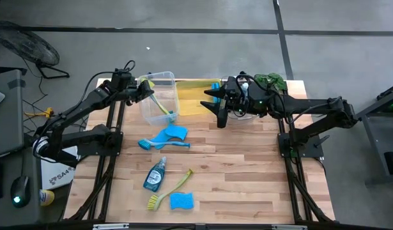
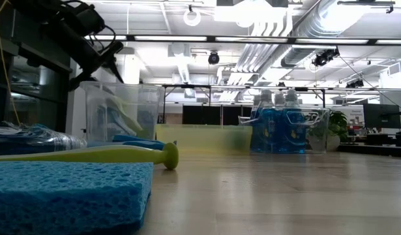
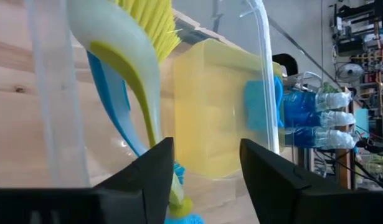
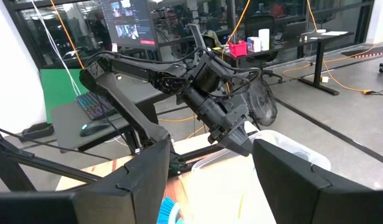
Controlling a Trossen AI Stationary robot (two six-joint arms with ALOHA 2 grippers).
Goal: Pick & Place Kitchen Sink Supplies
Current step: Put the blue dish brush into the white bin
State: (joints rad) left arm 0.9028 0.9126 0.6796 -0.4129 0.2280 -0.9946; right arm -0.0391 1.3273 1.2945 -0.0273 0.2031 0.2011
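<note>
Just ahead of the left gripper (image 3: 203, 149), close by one of its fingers (image 3: 155, 171): a brush (image 3: 126, 56) leaning inside the tall bin (image 3: 51, 93), handle running past that fingertip. Beyond the fingertips, past the tall bin's wall: the low bin (image 3: 207, 106), a sponge (image 3: 261, 106) in it; farther still, bottles (image 3: 316, 118) side by side. Over the low bin's other end: the right gripper (image 1: 214, 107), fingers pointing toward the left arm. Off to the side of the left fingers, well apart, on the open table (image 1: 247, 185): a blue cloth (image 1: 176, 132) touching a lying brush (image 1: 159, 144), then a single bottle (image 1: 154, 174), another brush (image 1: 169, 191), a last sponge (image 1: 181, 201).
</note>
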